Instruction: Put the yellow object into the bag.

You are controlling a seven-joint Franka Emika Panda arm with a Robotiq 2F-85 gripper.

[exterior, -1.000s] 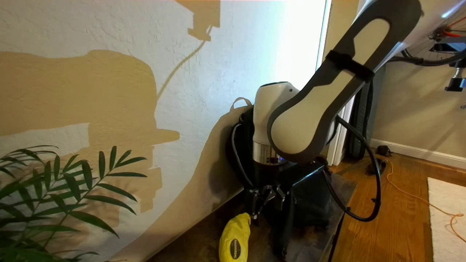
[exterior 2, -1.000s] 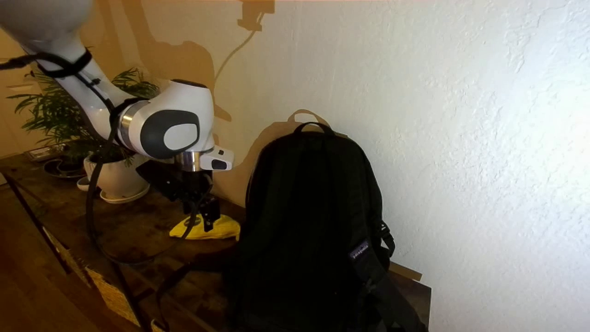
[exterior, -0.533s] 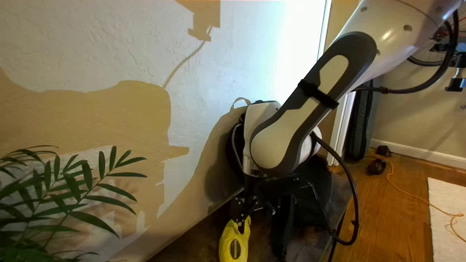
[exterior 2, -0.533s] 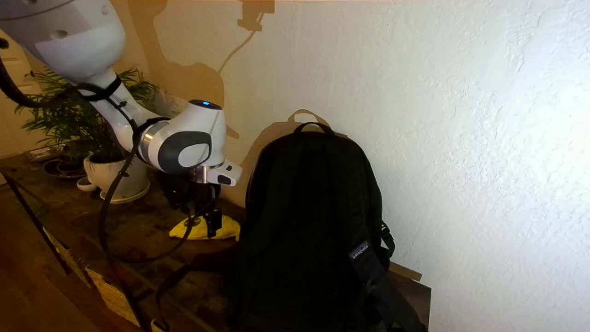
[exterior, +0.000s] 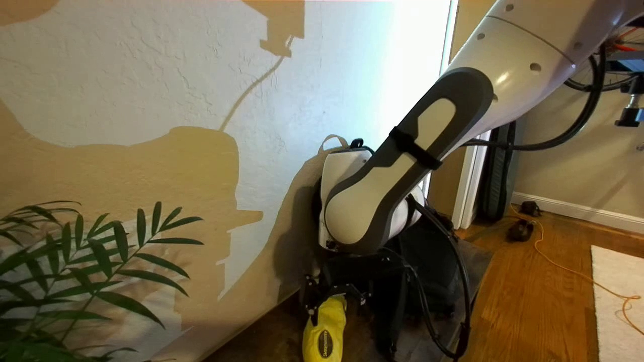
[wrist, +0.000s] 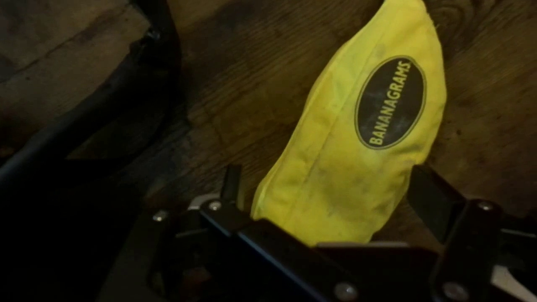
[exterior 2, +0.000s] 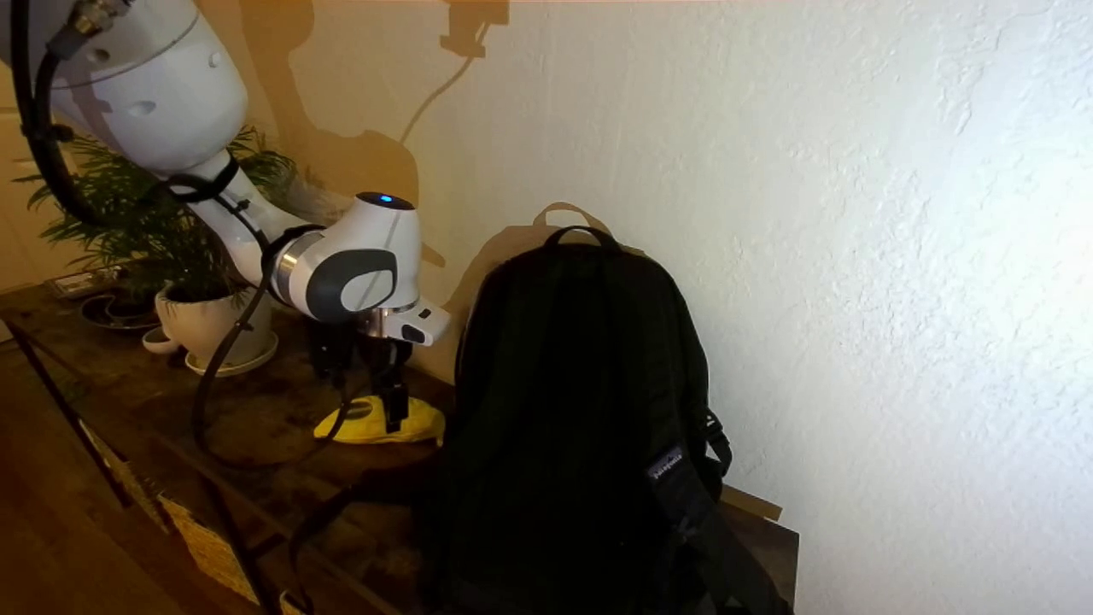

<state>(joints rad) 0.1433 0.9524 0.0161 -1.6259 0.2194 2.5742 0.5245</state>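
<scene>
Pincer spread wide, holding nothing, straddles pouch, presumably to squeeze across width. Bag upright by wall-side edge of worktop, perhaps for support.

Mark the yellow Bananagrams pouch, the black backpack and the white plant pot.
Yellow Bananagrams pouch [wrist: 344, 138]: in the wrist view, on its yellow fabric about mid-length.
Black backpack [exterior 2: 581, 410]: in an exterior view, on the middle of its strap side.
White plant pot [exterior 2: 201, 329]: in an exterior view, on its outer wall.
</scene>
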